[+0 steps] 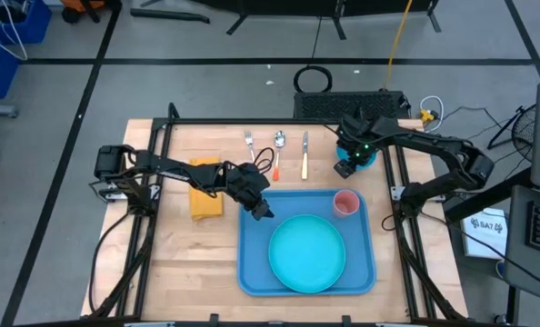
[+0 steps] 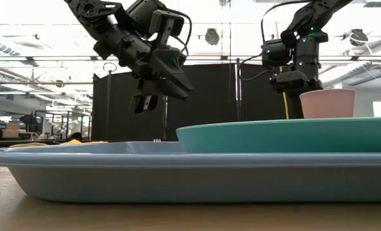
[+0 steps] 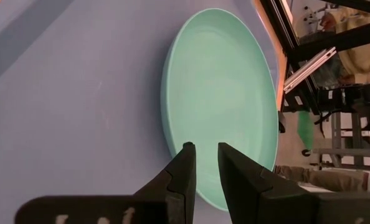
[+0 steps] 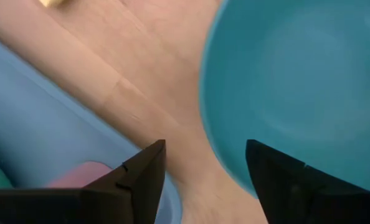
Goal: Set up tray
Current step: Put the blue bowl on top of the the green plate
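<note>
The blue tray (image 1: pixel 255 263) lies at the table's middle near side. On it rest a round teal plate (image 1: pixel 306 252) and, in its far right corner, a pink cup (image 1: pixel 345 202). My left gripper (image 1: pixel 263 211) hovers over the tray's far left corner, pointing at the plate (image 3: pixel 228 93); its fingers stand a narrow gap apart with nothing between them. My right gripper (image 1: pixel 355 162) points down, open, above a blue bowl (image 4: pixel 297 81) on the table beyond the tray's far right corner. The bowl's rim (image 4: pixel 213 143) lies below the gap between its fingers.
A fork (image 1: pixel 249 141), a spoon (image 1: pixel 279 141) and a knife (image 1: pixel 305 156) lie side by side on the wood past the tray's far edge. A yellow cloth (image 1: pixel 206 193) lies left of the tray. Black frame rails run along the table's left, right and far sides.
</note>
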Robot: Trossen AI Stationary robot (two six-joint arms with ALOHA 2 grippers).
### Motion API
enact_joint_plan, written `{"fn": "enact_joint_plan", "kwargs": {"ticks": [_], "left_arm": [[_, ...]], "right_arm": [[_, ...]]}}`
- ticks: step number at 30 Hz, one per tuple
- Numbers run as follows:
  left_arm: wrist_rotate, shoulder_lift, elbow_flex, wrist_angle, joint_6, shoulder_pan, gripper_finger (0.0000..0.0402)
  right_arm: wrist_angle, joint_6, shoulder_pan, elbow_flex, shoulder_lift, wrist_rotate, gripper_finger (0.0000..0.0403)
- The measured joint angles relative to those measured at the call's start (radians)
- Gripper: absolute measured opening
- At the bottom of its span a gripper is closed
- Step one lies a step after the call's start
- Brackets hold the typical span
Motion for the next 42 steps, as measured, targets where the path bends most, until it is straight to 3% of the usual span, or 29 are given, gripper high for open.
{"fn": "enact_joint_plan", "kwargs": {"ticks": [8, 17, 27, 42], "left_arm": [[0.000, 0.000, 0.000, 0.000, 0.000, 0.000, 0.0069], [0.000, 0.000, 0.000, 0.000, 0.000, 0.000, 0.0069], [-0.001, 0.000, 0.000, -0.002, -0.001, 0.000, 0.0069], [-0.003, 0.000, 0.000, -0.002, 0.009, 0.000, 0.0069]], "right_arm": [[0.018, -0.020, -0.002, -0.031, 0.001, 0.023, 0.0177], [0.048, -0.053, -0.002, -0.031, 0.000, 0.031, 0.0014], [-0.014, -0.048, -0.001, 0.008, -0.005, 0.082, 0.0002], [-0.129, -0.020, 0.062, 0.296, -0.087, 0.133, 0.0001]]}}
